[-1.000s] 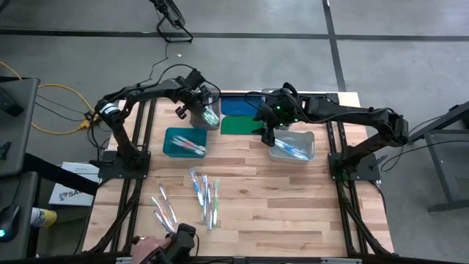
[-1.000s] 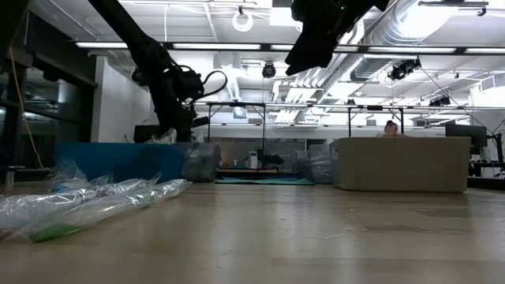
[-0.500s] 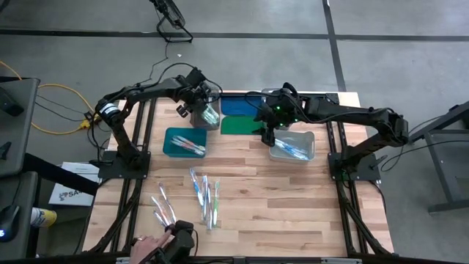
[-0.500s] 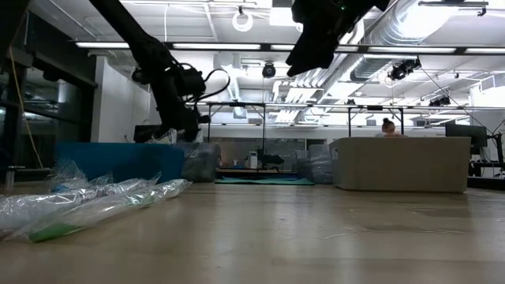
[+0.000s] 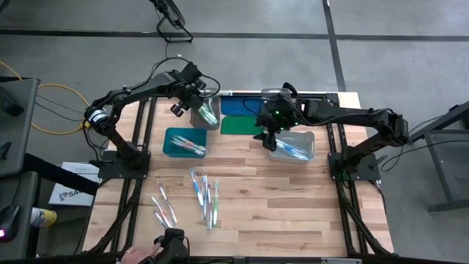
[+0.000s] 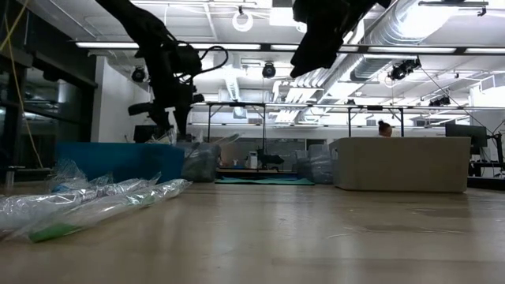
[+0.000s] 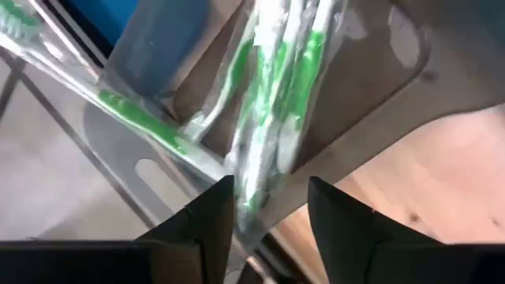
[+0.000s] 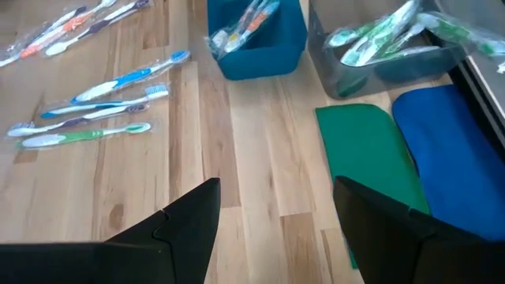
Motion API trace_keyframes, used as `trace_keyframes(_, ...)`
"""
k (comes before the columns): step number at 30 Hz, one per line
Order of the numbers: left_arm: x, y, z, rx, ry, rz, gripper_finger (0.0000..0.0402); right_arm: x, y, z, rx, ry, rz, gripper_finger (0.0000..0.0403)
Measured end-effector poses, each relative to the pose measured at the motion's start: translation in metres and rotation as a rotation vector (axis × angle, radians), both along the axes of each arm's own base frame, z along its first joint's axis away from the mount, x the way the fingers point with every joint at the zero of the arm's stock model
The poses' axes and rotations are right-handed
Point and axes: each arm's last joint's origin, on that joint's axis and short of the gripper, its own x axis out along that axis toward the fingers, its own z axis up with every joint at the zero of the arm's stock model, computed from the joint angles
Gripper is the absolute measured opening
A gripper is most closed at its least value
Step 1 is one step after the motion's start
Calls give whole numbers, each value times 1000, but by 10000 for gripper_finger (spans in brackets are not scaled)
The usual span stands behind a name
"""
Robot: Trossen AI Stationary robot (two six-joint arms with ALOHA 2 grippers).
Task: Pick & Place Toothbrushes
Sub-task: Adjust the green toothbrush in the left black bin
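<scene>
While the left gripper (image 5: 192, 94) hung over the clear bin (image 5: 206, 116) at about eleven o'clock on the table (image 5: 293, 213), its fingers stood apart with nothing between them, and green-handled toothbrushes in wrappers (image 7: 276, 102) lay in that bin just beyond the fingertips. The right gripper (image 5: 267, 133) hovered at the far-left corner of the other clear bin (image 5: 293, 145), at roughly one o'clock, its jaws spread wide and empty; blue brushes (image 5: 294, 150) lay inside that bin. More wrapped brushes sat in the teal bin (image 5: 184, 142) at ten o'clock. A loose batch (image 5: 205, 194) lay flat on the wood toward six o'clock, with a few more (image 5: 163, 209) toward seven o'clock. The blue lid (image 5: 238, 106) and green lid (image 5: 240, 125) lay flat at twelve o'clock, between the two clear bins.

Each brush looked very light and stiff along its handle, so weight should not have troubled the grip. The clear film around each one was the likelier nuisance: slick, crinkly and loose, it could let the brush slide or twist within a pinch. A hold across the middle of the handle, fingers square to its length, seemed safest, since a grip near the head or tail would probably let it swing. Lying flat on wood, the brushes offered little height, so the fingertips would need to come right down to the boards, and close neighbours risked being caught together.
</scene>
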Motion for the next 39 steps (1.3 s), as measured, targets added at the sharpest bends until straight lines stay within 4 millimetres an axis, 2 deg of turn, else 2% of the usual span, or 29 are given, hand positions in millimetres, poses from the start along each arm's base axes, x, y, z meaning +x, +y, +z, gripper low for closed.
trace_keyframes(4, 3, 2, 1, -5, -76, 82, 126, 0, -2, 0, -35, 10, -37, 240)
trace_keyframes(10, 18, 14, 14, 20, -379, 164, 90, -1, -2, -1, -51, 25, -58, 240)
trace_keyframes(13, 29, 16, 17, 35, -474, 123, 86, -2, -2, -2, -48, 34, -56, 240)
trace_keyframes(16, 41, 15, 14, 57, -509, 68, 103, -2, -2, -2, -47, 39, -56, 240)
trace_keyframes(19, 52, 17, 8, 81, -534, 50, 143, -2, -2, -2, -47, 39, -56, 240)
trace_keyframes(24, 61, 27, -7, 121, -544, 123, 221, -2, -2, -2, -48, 39, -55, 240)
trace_keyframes(27, 65, 32, -16, 113, -549, 159, 249, -2, -2, -2, -49, 39, -53, 240)
trace_keyframes(39, 73, 38, -36, 65, -556, 203, 257, -2, -2, -2, -52, 38, -51, 240)
